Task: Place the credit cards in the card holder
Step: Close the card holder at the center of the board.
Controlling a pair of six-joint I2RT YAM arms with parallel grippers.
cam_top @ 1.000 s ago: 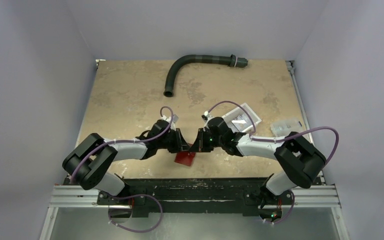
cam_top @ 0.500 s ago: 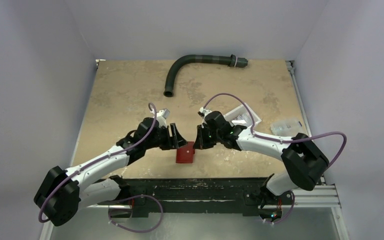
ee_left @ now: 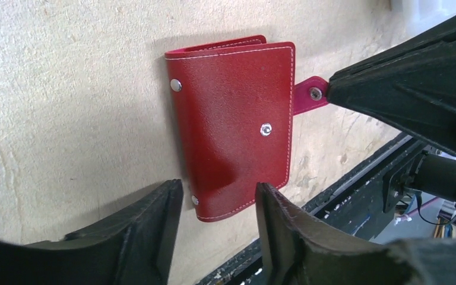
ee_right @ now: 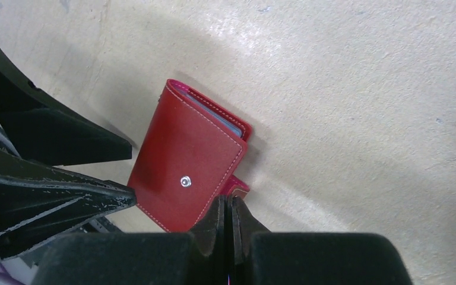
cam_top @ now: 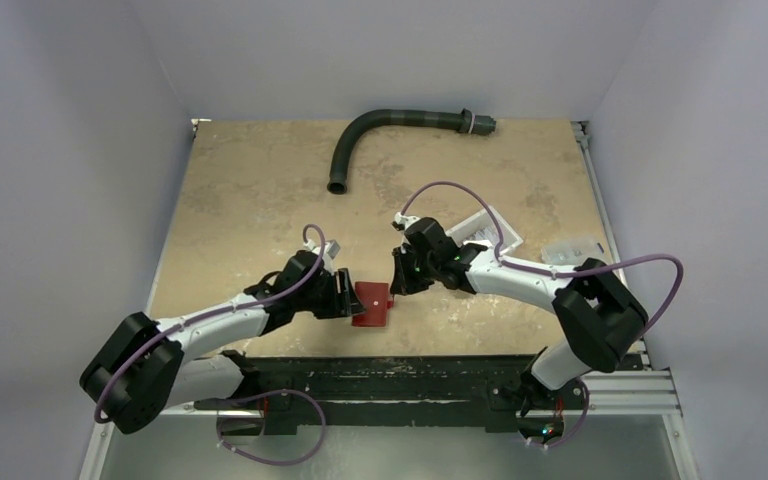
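Near the middle of the bench's [cam_top: 250, 190] near edge we see the holder [cam_top: 371, 303] lying flat and folded, red cover up, a metal stud [ee_left: 265, 129] on that cover. Its pink tab [ee_left: 309, 95] sticks out from the side facing the right arm. Along the far side, between the covers, the right wrist view shows the pale-grey edge of a card [ee_right: 222, 122].

We find the left claw [ee_left: 219, 193] spread. Its two fingers [ee_left: 154, 225] stand apart just beside the holder's left side, and neither is seen to touch the leather.

We find the right claw [ee_right: 227, 202] pressed together, its tips meeting the end of the tab. Whether the tab is nipped between them we cannot tell.

Both arms reach inward low over the bench, so the claws face each other across the holder.

Behind the right arm lies a white bin [cam_top: 508, 238], partly hidden by it. A clear box [cam_top: 572, 252] sits near the bench's right edge. A dark bent hose [cam_top: 380, 125] lies along the far edge.
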